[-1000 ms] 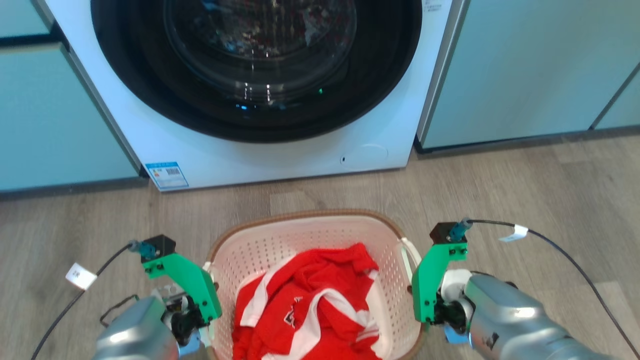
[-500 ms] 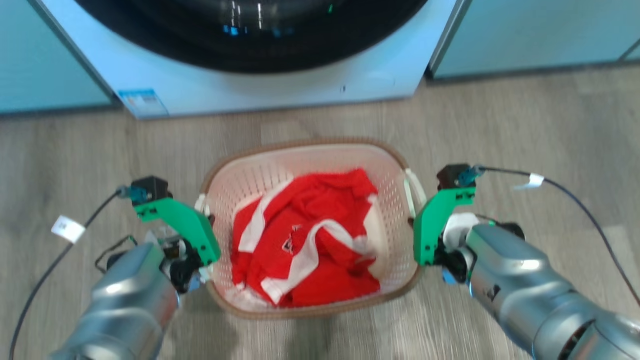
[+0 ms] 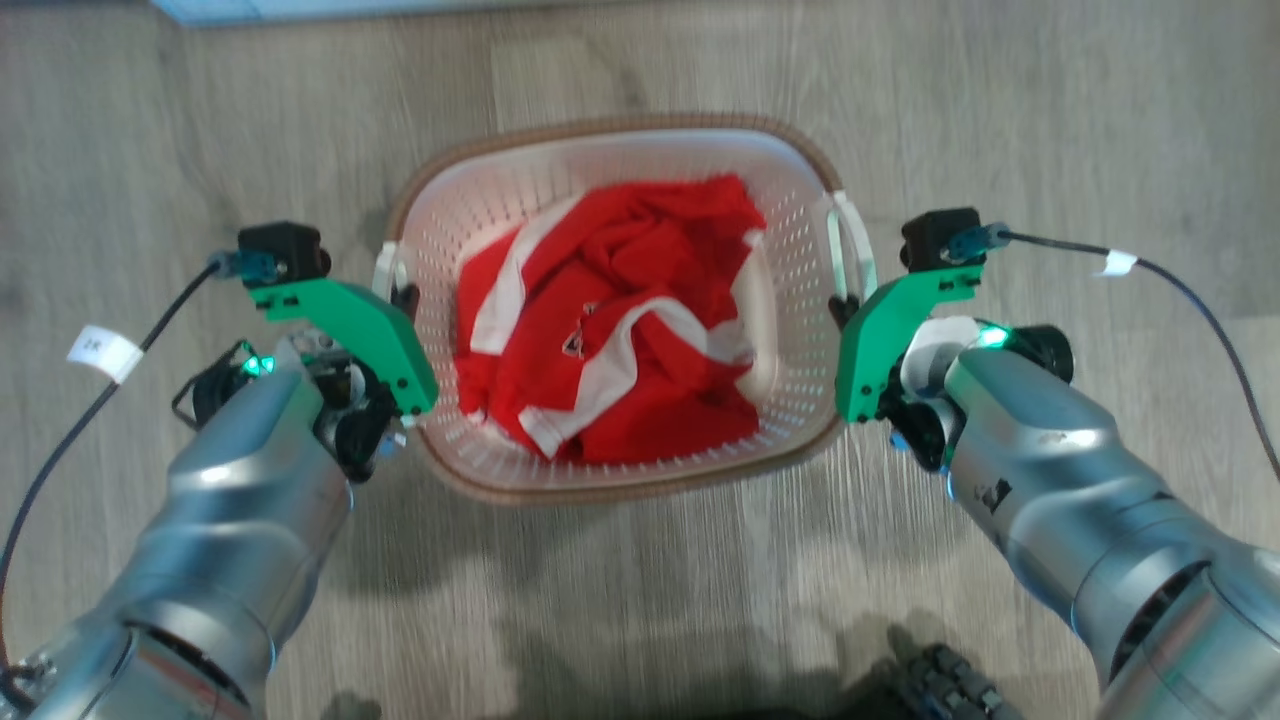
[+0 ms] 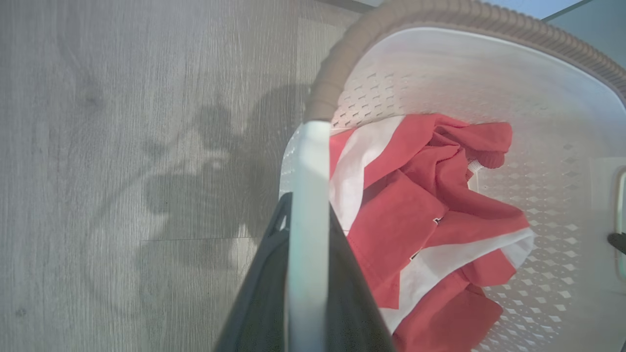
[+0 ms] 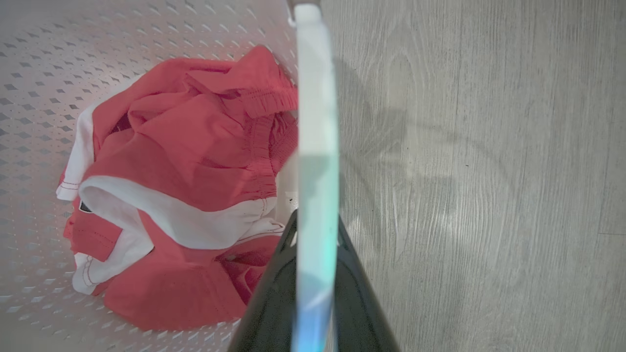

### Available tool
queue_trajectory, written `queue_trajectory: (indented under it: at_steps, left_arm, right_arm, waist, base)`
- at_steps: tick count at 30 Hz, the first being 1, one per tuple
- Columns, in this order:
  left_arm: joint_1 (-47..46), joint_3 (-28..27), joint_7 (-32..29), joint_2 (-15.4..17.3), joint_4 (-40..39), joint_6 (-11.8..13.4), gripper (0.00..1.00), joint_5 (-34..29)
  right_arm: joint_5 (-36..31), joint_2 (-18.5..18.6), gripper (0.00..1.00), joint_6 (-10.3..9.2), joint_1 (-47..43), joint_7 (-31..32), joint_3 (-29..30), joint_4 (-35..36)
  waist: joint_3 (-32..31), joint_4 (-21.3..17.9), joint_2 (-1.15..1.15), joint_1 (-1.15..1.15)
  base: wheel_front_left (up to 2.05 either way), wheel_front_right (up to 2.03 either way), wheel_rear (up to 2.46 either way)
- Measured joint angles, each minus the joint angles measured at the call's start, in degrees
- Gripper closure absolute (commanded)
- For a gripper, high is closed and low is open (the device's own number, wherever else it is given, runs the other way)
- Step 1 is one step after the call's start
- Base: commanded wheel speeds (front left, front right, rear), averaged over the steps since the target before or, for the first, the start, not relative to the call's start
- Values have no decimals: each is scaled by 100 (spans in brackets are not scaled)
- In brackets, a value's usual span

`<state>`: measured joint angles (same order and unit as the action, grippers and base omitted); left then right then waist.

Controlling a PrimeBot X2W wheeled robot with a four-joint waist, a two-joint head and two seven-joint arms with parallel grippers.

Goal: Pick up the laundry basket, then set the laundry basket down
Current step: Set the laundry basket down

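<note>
Left fingers [image 4: 266, 293] are pinching the left handle [image 4: 308, 171] of the laundry basket [image 3: 800, 380], right fingers [image 5: 274, 303] are pinching its right handle [image 5: 317, 98], it's seemingly hanging just over the floor [image 3: 640, 600], so I'm thinking both arms should be lowering evenly, keeping it level.

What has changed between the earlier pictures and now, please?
The head camera tipped down, so the washing machine has almost left the top edge. The laundry basket looks farther from it, perhaps lowered and drawn back. Unchanged: left gripper and right gripper shut on its handles, red garment inside.
</note>
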<state>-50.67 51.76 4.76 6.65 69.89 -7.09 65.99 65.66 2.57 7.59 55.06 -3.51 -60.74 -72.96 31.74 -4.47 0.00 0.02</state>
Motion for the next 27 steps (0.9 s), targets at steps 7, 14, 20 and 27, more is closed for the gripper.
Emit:
queue_trajectory:
  at_steps: [7, 14, 20, 27]
  left_arm:
    - [-310, 205, 372, 22, -10, 0, 100, -175]
    - [-585, 341, 702, 29, -18, 0, 100, -238]
    - [-693, 386, 869, 16, -29, 0, 100, -255]
    - [-806, 390, 947, -38, 13, -1, 100, -346]
  right_arm:
    - [-67, -1, 100, 0, 205, -466, 41, -42]
    - [-179, 3, 100, 0, 446, -835, 108, -77]
    - [-334, 73, 100, 0, 492, -998, 197, -70]
    - [-547, 151, 100, 5, 590, -1034, 409, -36]
  waist:
    - [697, -23, 0, 0]
    - [1202, -49, 0, -1]
    - [1486, -30, 0, -1]
    - [1694, 32, 0, -1]
  base:
    - [0, 0, 0]
    - [0, 0, 0]
    - [0, 0, 0]
    - [0, 0, 0]
